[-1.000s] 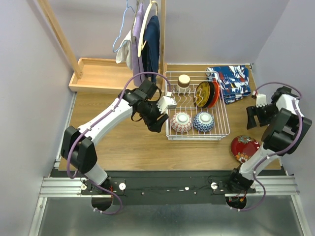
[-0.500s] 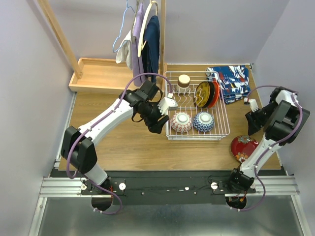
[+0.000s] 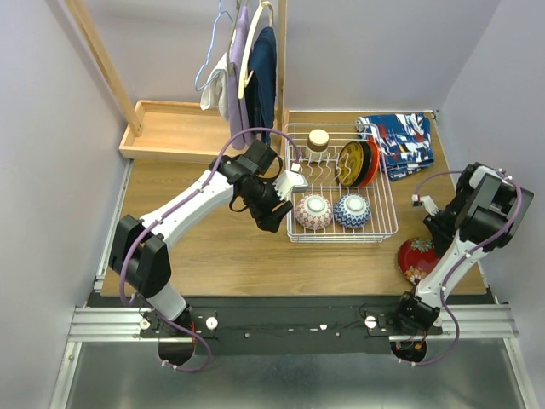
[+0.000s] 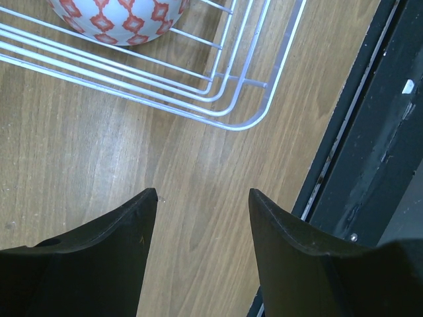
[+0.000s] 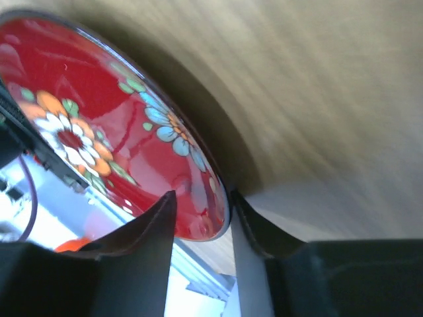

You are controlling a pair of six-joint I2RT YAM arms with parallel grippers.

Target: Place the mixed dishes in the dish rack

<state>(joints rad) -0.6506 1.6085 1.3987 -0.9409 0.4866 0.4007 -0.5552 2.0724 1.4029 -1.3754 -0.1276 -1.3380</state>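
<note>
The dish rack (image 3: 341,240) holds two bowls (image 3: 314,211), a cup (image 3: 318,139) and two plates (image 3: 358,162). Only the dark red plate (image 5: 99,112) remains on the counter (image 3: 213,247), its rim between the narrowly parted fingers of the right pincer (image 5: 201,208), with grip not confirmed. The left pincer (image 4: 201,218) is spread wide and empty just short of the rack corner, practically unmoved since the earlier frames, whereas the right pincer has descended onto the plate.
</note>
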